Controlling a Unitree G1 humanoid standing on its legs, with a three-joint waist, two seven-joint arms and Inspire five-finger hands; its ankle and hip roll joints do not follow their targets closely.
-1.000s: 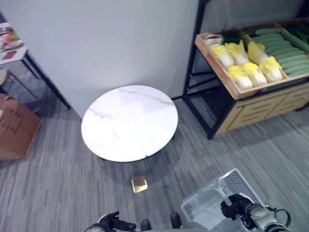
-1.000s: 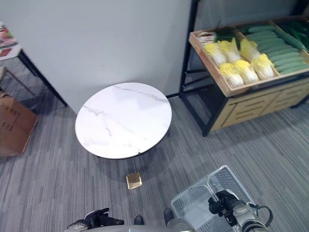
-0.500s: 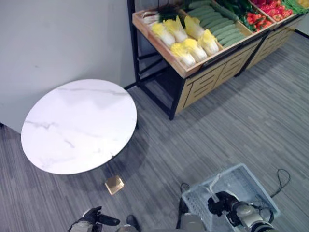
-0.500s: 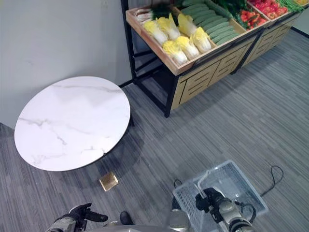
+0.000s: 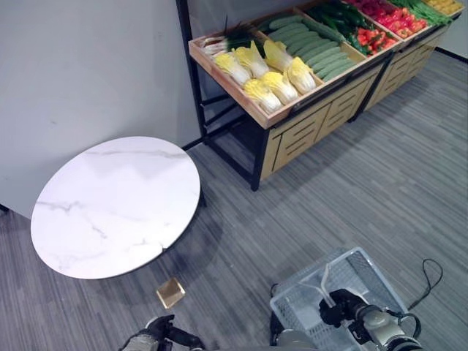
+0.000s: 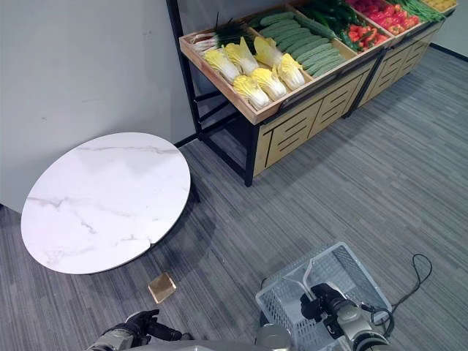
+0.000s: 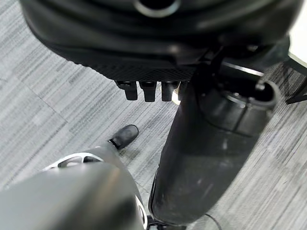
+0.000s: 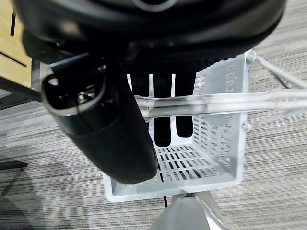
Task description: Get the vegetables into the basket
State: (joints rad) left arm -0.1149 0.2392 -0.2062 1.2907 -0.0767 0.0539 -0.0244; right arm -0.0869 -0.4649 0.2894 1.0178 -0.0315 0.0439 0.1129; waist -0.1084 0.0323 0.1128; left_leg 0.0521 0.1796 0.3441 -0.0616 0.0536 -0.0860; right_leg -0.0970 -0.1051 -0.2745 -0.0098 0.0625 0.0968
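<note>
A view from the robot's head looks down on a grey carpeted floor [image 5: 351, 197]. At the lower right, the right hand [image 5: 338, 307] carries a pale, perforated plastic basket [image 5: 365, 274] by its wire handle [image 8: 230, 101]. In the right wrist view, the fingers [image 8: 163, 129] curl over this handle from above, with the thumb beside them, so the hand is closed around it. The basket hangs below the hand with nothing visible inside it.

At the lower left, the left hand [image 5: 157, 335] sits low near the edge of the view, holding nothing. In the left wrist view its fingers [image 7: 146, 90] are wide open, with nothing between them and the thumb.

The vegetables are well apart from the basket, on a wooden display shelf [image 5: 307, 117] with a black metal frame at the upper right. Pale yellow and white cabbages [image 5: 267, 77] lie in the nearest compartment, with a bunch of spring onions [image 5: 219, 42] behind them. Green cucumbers [image 5: 311, 47] lie in a row just beside the cabbages. Further right are dark leafy greens [image 5: 338, 14] and red vegetables [image 5: 373, 35], too small to tell apart.

To the left stands a round white marble worktop [image 5: 115, 205], close to a grey wall [image 5: 88, 73]. A small gold square object [image 5: 170, 292] lies on the floor just in front of the worktop
</note>
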